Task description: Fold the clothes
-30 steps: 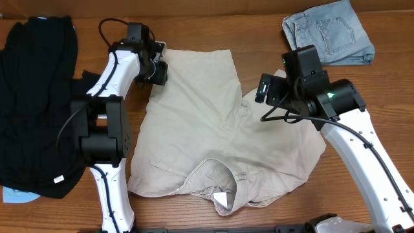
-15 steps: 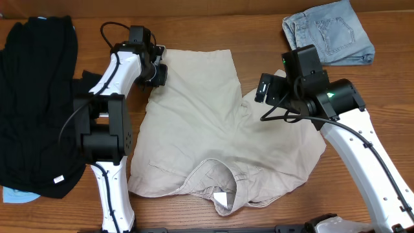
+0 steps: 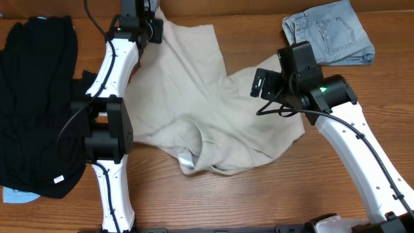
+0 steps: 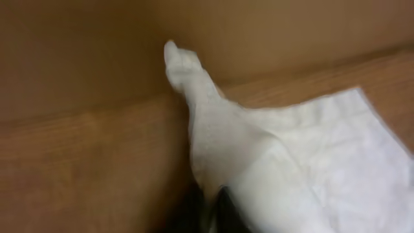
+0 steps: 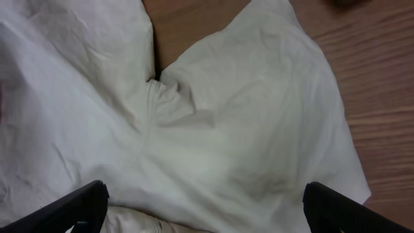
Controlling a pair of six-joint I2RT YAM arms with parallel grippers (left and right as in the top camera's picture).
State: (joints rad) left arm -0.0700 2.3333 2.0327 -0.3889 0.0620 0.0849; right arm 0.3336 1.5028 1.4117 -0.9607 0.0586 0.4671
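The beige shorts (image 3: 194, 97) are lying crumpled across the middle of the worktop (image 3: 259, 194), with one leg stretching toward the far edge. There the left hand (image 3: 150, 22) is clenching a corner of the fabric. From its wrist camera that corner (image 4: 184, 65) is poking up past a dark finger (image 4: 223, 208), the rest of the cloth trailing off to the side. The right hand (image 3: 262, 83) is hanging over the other leg, just above the crotch seam (image 5: 155, 90), its jaws spread wide and gripping nothing. The waistband (image 3: 194, 152) is facing the near edge. A black garment (image 3: 32, 97) is sitting at the left end and a blue denim garment (image 3: 330, 32) in the far right corner.
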